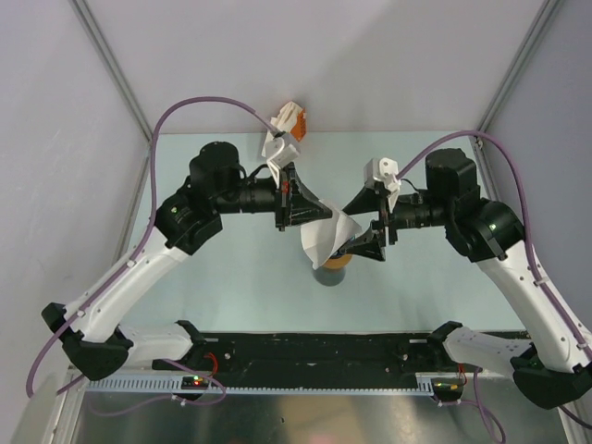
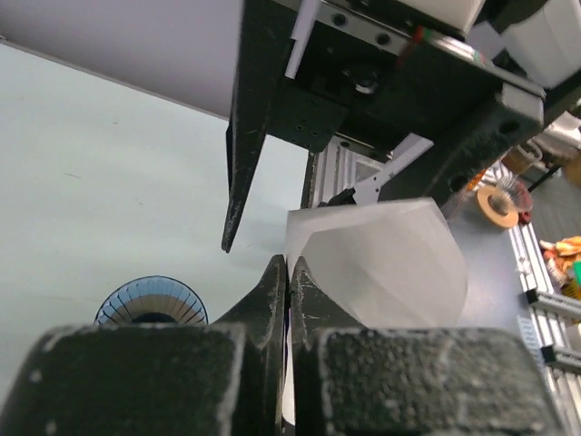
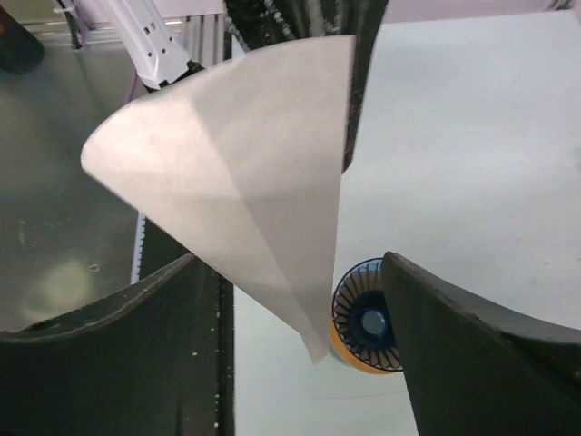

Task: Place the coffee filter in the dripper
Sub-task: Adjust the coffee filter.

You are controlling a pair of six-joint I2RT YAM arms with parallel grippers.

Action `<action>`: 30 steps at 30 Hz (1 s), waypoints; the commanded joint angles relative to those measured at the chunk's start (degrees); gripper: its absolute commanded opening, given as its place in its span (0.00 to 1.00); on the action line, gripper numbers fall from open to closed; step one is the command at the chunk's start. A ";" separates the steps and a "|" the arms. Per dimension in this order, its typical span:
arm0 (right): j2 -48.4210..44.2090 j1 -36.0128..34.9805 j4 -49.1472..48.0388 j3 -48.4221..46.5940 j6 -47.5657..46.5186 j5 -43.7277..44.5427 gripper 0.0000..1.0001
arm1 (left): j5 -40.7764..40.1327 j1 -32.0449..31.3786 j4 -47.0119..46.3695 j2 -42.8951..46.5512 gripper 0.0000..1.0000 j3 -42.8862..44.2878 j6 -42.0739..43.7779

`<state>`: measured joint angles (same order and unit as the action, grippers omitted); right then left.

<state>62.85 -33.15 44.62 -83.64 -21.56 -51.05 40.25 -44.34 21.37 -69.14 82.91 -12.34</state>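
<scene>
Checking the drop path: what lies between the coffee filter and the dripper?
The stretch is bare: in the right wrist view the coffee filter hangs, its tip near the dripper, only table behind.

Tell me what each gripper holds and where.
The left gripper is shut on the coffee filter, pinching its side edge. The right gripper is open, holding nothing.

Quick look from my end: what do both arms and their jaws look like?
The left arm and right arm match: white lower links, black joints and forearms, a purple cable looping along each, a white camera housing at each wrist. The jaws are black, rough-textured tapering wedges.
</scene>
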 commanded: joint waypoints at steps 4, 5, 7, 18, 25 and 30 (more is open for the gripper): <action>-3.50 -3.22 -5.05 2.03 -7.04 7.80 0.95 | 1.87 2.66 -4.70 -1.48 0.00 2.02 -12.50; -3.82 -3.71 -5.50 2.49 -7.94 9.03 0.97 | 2.12 2.97 -5.26 -1.63 0.00 1.87 -13.79; -4.67 -4.74 -7.35 3.45 -9.37 11.23 0.98 | 2.62 3.67 -6.61 -1.86 0.00 1.26 -16.30; -6.76 -10.68 -14.64 6.74 -16.20 25.21 0.87 | 2.97 5.18 -11.84 -2.23 0.00 -1.53 -24.07; -7.28 -10.75 -15.10 6.73 -16.01 24.49 0.66 | 2.74 5.12 -12.24 -1.49 0.00 -2.74 -23.18; -7.27 -10.74 -14.25 6.68 -15.45 22.99 0.53 | 3.10 4.57 -12.29 -1.29 0.00 -2.60 -21.06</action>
<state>56.53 -43.68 32.05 -76.73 -37.12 -27.42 42.28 -39.35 11.22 -71.50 80.31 -34.57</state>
